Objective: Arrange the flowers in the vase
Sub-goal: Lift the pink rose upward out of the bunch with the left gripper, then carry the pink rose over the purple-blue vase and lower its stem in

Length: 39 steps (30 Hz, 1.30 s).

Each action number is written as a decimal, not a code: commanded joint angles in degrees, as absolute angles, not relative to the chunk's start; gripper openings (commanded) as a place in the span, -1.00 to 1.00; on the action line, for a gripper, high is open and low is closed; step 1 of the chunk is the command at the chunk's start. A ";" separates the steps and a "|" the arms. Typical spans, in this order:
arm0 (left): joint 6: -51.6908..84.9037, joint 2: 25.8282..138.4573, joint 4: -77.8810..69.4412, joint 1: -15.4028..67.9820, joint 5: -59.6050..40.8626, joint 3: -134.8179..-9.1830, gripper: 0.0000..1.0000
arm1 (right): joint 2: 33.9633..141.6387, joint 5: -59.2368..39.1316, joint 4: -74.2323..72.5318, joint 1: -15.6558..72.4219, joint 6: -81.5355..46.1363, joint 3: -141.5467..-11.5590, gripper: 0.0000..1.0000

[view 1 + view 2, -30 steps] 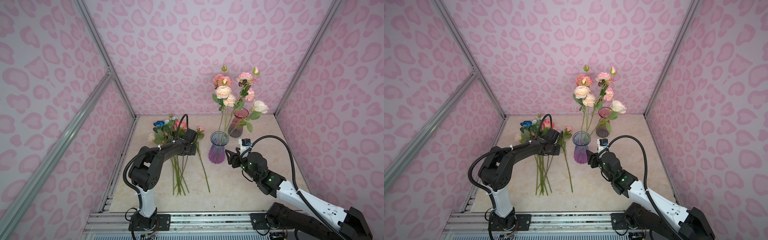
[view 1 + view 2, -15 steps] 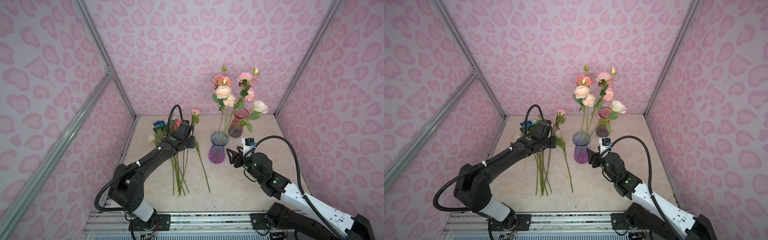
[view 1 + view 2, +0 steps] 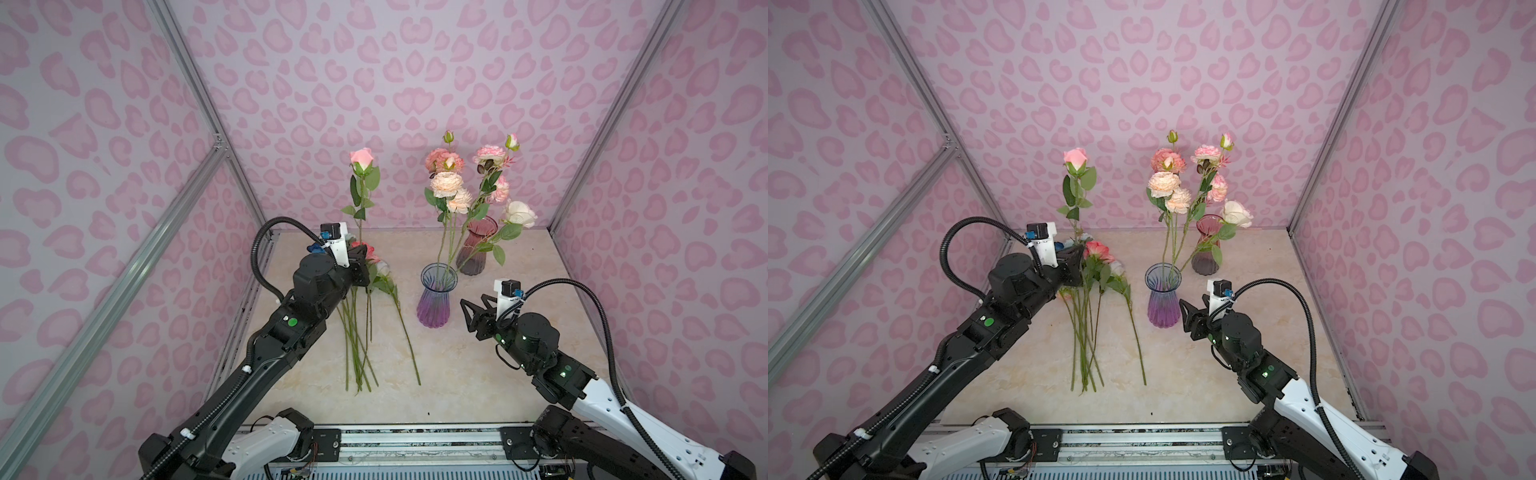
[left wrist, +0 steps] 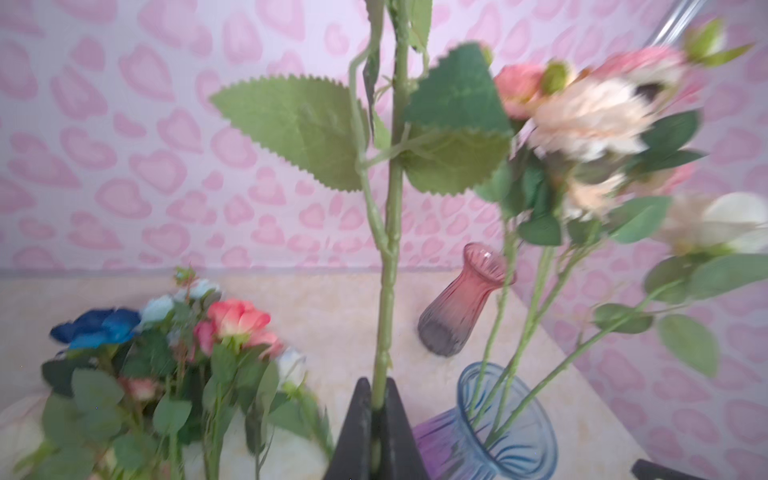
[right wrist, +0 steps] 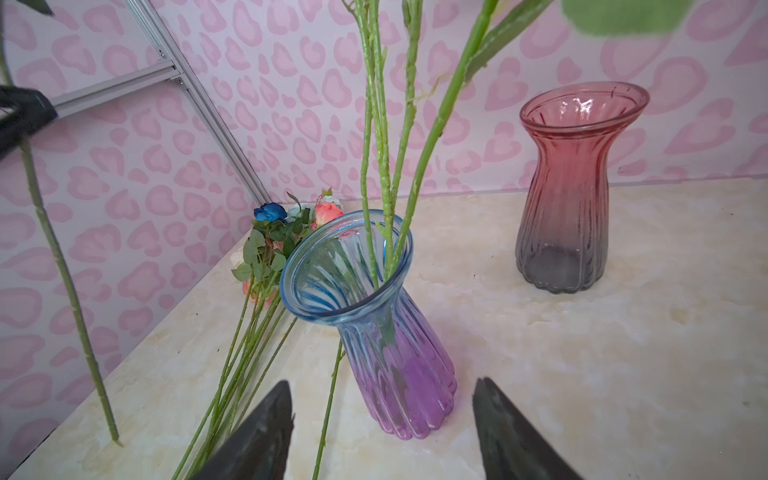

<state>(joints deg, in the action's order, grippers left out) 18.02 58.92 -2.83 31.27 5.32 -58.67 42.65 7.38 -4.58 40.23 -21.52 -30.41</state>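
My left gripper (image 3: pixel 360 266) (image 3: pixel 1074 266) (image 4: pixel 377 382) is shut on the green stem of a pink rose (image 3: pixel 360 160) (image 3: pixel 1076 160), which it holds upright above the pile. The rose's lower stem (image 5: pixel 62 266) hangs just off the table. The other flowers (image 3: pixel 357 345) (image 3: pixel 1090 332) (image 4: pixel 166 332) lie in a bunch on the table, with a deep blue bloom (image 5: pixel 270 211) at the far end. A blue-to-purple glass vase (image 3: pixel 435 301) (image 3: pixel 1163 297) (image 4: pixel 498 432) (image 5: pixel 374 332) holds several tall pink, peach and cream blooms (image 3: pixel 446 185). My right gripper (image 3: pixel 467 316) (image 3: pixel 1185 316) (image 5: pixel 382 386) stands open just right of it, empty.
A red-to-grey glass vase (image 3: pixel 478 249) (image 3: pixel 1207 249) (image 5: pixel 569 187) stands empty behind the blue one, near the back wall. Pink patterned walls close in the marbled table (image 3: pixel 519 374) on three sides. An aluminium frame post (image 5: pixel 199 99) runs up the left corner.
My left arm has lifted the pink rose off the pile and swung it upright, its bloom now high against the back wall. The right gripper has barely shifted.
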 commanded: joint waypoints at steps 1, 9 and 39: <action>13.54 57.06 -22.37 32.36 1.43 -56.20 -0.94 | 41.58 6.54 -5.77 40.28 -21.71 -30.14 0.40; 7.72 62.01 -23.52 34.86 -0.45 -68.46 -0.94 | 40.81 7.38 -3.69 40.30 -21.19 -31.90 0.40; 6.58 82.35 -40.82 43.90 -4.31 -73.58 -0.94 | 31.64 21.38 0.44 35.95 -18.08 -33.28 0.42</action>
<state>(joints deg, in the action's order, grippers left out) 6.04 81.12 -36.03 43.75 -4.29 -74.04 32.53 19.84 0.67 36.38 -17.21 -34.24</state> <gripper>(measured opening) 0.071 0.712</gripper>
